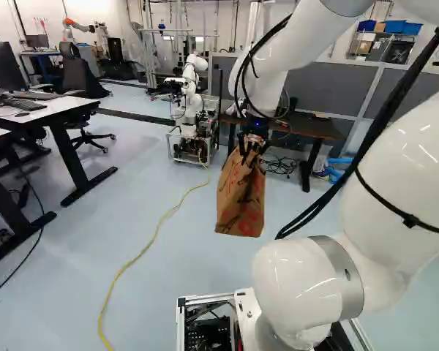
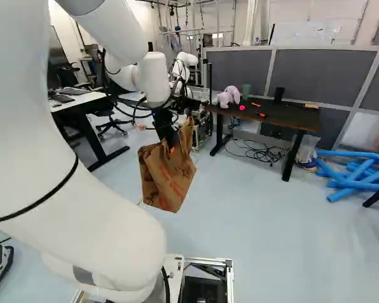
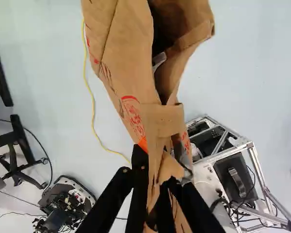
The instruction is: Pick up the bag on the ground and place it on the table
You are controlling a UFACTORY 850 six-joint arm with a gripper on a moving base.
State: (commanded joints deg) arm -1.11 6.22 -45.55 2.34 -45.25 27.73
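Carrying stage. The pincer (image 3: pixel 156 170) is clamped on the upper part of the paper bag (image 2: pixel 167 173), which hangs above the floor (image 2: pixel 252 221), short of the dark table (image 2: pixel 284 115) at far right. Its bottom should clear tabletop height before a slow, swing-free advance; release right of the plush toy (image 2: pixel 227 96), once supported.

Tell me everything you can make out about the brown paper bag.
The brown paper bag is creased, looks like kraft paper, and carries red print and dark marks. The gripper is shut on its crumpled upper part, where a folded paper strip shows. It hangs tilted in the air above the floor, its mouth partly open; something pale shows inside, too little to identify.
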